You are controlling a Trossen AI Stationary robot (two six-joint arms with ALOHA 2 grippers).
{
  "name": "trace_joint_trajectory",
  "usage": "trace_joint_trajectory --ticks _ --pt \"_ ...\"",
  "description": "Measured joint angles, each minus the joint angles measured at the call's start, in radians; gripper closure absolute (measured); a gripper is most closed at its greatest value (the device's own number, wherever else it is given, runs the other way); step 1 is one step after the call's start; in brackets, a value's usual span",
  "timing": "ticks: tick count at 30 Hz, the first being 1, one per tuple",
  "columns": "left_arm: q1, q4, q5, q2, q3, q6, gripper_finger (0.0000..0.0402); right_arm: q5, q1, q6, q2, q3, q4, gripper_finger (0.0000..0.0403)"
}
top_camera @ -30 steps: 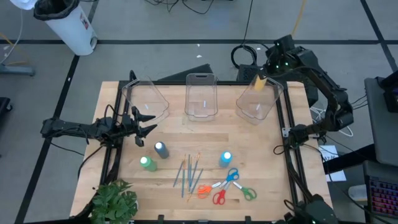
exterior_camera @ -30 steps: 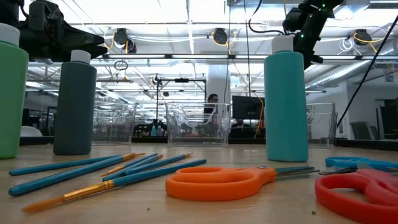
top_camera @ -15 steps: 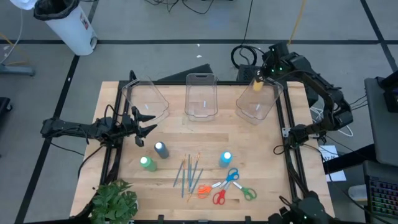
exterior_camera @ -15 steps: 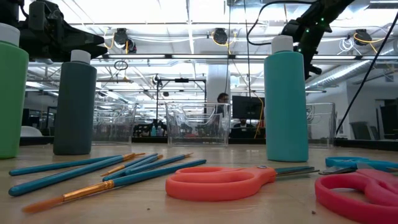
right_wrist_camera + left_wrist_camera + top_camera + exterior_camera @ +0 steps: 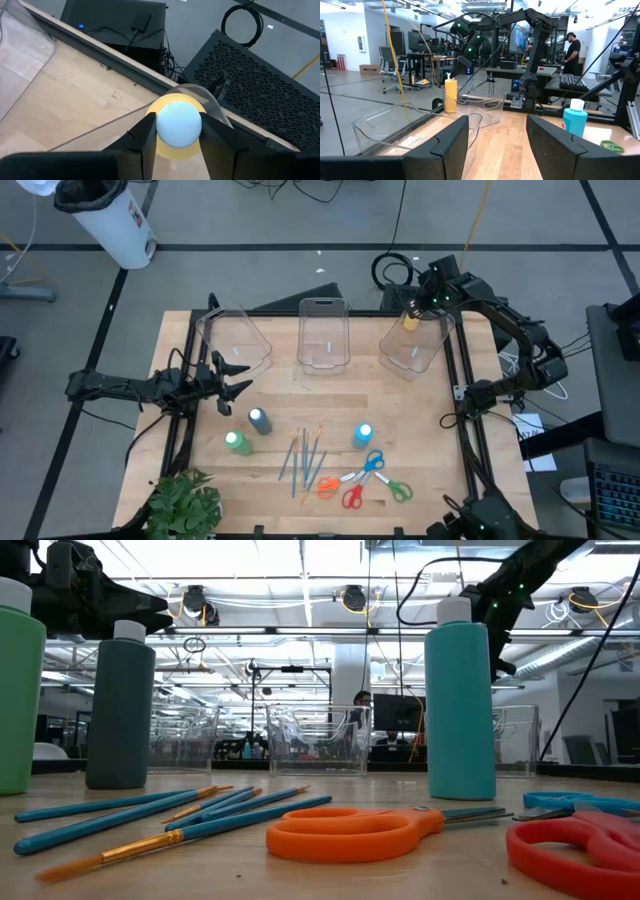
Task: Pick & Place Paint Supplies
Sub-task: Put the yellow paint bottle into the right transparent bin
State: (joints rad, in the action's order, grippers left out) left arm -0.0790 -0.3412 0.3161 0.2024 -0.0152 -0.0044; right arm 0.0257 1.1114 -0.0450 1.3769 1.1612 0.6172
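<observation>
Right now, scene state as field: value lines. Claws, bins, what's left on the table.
right claw: at the right bin, fingers on either side of the yellow bottle
yellow bottle: upright at the right bin's far end; released or not, can't tell
left claw: open, empty, waiting near the left bin
middle bin: nothing visible inside
bottles on table: green, grey-blue, blue
brushes: loose bundle at table centre
scissors: cluster right of the brushes
plant: near-left corner
</observation>
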Motion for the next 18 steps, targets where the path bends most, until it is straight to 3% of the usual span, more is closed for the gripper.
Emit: trace_joint_trajectory --ticks 6,18 --pt "0.000 0.000 0.000 0.000 0.000 0.000 0.0194 0.001 0.000 -0.002 -0.002 -0.012 -0.009 0.0276" --pt "0.000 0.000 0.000 0.000 0.000 0.000 0.0195 -0.024 -0.001 -0.046 -0.037 -0.016 -0.005 0.0202"
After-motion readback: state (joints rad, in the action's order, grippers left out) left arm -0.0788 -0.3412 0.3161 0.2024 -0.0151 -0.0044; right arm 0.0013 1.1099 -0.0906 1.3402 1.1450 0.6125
